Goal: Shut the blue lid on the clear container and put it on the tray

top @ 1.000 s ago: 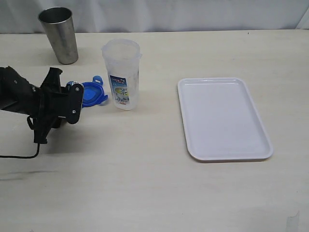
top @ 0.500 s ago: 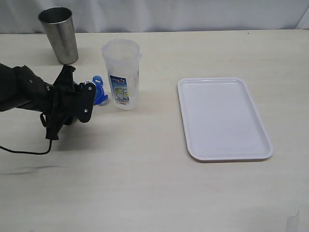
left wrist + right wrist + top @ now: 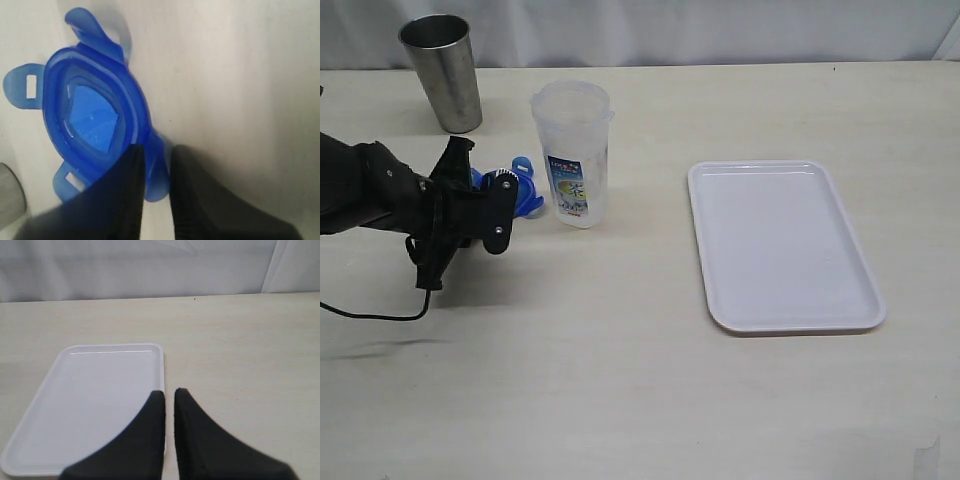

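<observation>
The blue lid (image 3: 529, 199) lies on the table just left of the clear container (image 3: 575, 160), which stands upright, open at the top, label facing front. My left gripper (image 3: 488, 190) is at the lid's left edge. In the left wrist view the lid (image 3: 95, 120) shows its inner side, and my left gripper (image 3: 157, 150) is closing on one of its flaps. The white tray (image 3: 780, 245) lies to the right with nothing on it. My right gripper (image 3: 169, 392) is shut on nothing, short of the tray's near side; it is outside the exterior view.
A grey steel cup (image 3: 442, 70) stands at the back left, behind my left arm. A black cable trails off the left arm toward the table's left edge. A white backdrop runs along the far side of the table.
Over the last second my left gripper slid right to the lid and covered most of it. In the last half second it has barely moved. Container and tray stayed put.
</observation>
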`<state>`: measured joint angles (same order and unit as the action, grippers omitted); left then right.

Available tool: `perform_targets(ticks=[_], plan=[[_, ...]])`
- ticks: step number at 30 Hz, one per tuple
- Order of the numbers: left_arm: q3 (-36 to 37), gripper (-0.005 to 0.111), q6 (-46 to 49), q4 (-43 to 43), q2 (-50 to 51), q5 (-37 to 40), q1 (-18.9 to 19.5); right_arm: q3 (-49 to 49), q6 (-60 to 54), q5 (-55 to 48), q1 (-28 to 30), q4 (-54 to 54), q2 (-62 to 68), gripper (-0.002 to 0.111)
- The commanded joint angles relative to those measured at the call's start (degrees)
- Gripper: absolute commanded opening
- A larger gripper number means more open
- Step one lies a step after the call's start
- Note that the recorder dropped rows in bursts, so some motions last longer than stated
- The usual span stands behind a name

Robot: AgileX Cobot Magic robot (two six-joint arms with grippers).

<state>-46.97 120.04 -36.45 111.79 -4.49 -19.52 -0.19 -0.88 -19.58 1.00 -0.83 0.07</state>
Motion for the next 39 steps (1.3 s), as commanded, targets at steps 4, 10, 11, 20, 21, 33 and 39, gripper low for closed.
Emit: perform_targets(ticks=[4, 10, 11, 20, 21, 33, 39], plan=[[0.22, 0.002, -0.56, -1.15, 0.57, 1.41, -0.17, 0.19, 0.01, -0.08, 0.16, -0.19, -0.07, 0.007], [0.22, 0.0, -0.56, -7.3, 0.42, -2.38, -0.17, 0.19, 0.01, -0.08, 0.16, -0.19, -0.07, 0.007], [0.22, 0.0, -0.56, -7.38, 0.15, -2.38, -0.17, 0.19, 0.01, -0.08, 0.16, -0.19, -0.07, 0.007], [0.22, 0.0, -0.56, -12.6, -8.05, -1.9, -0.17, 0.19, 0.01, -0.08, 0.16, -0.19, -0.07, 0.007], [0.22, 0.0, -0.56, -13.8, -8.96, -2.27, -0.17, 0.19, 0.01, -0.08, 0.16, -0.19, -0.07, 0.007], [0.22, 0.0, 0.33, -34.03, -19.07, -15.42, -0.17, 0.19, 0.01, -0.08, 0.16, -0.19, -0.07, 0.007], [0.22, 0.0, 2.74, -41.26, -24.92, -16.83, -0.17, 0.19, 0.01, -0.08, 0.16, -0.19, -0.07, 0.007]])
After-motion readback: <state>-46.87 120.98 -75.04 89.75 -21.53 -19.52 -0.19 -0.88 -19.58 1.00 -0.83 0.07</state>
